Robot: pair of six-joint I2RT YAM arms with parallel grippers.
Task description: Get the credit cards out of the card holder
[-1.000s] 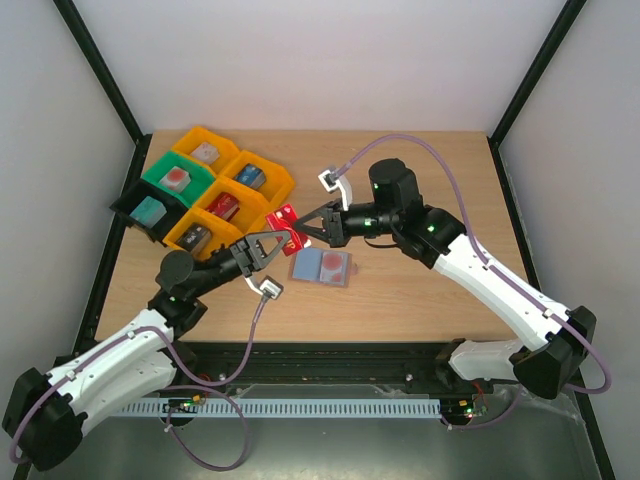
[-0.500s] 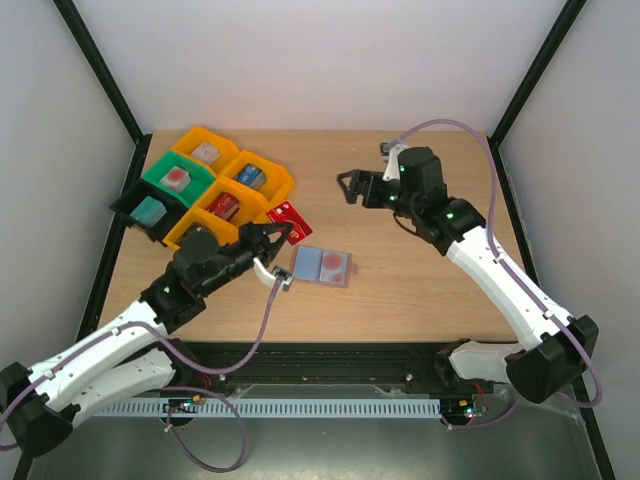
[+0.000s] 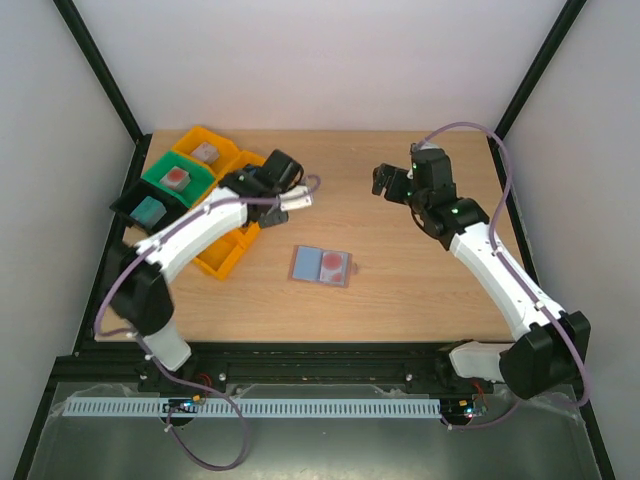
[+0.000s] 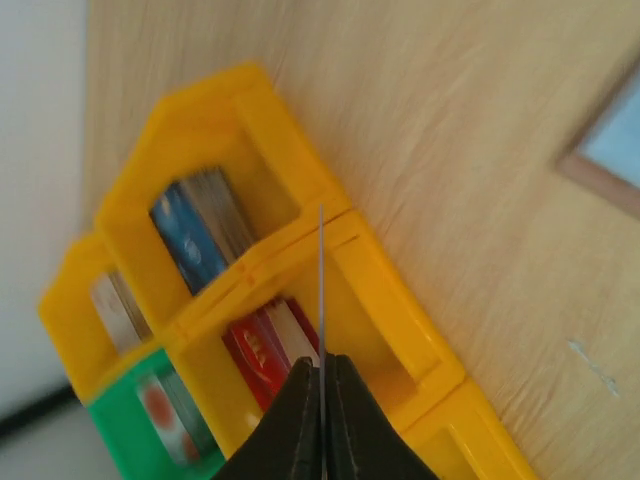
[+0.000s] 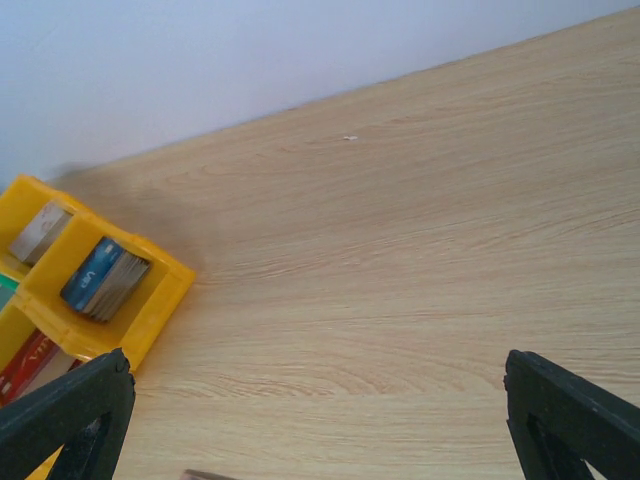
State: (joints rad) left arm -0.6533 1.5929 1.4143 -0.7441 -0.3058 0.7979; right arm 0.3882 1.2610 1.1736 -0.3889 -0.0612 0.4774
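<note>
Left wrist view: left gripper pinches a credit card edge-on over the yellow tray — thin hold, it may slip askew.

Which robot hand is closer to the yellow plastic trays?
Left. The left gripper hovers over the yellow plastic trays, pinching a thin card; the open right gripper sits well aside.

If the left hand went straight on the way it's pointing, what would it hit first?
Probably the yellow tray: the left hand, shut on a thin card seen edge-on, aims at the wall between its compartments. Depth is unclear.
</note>
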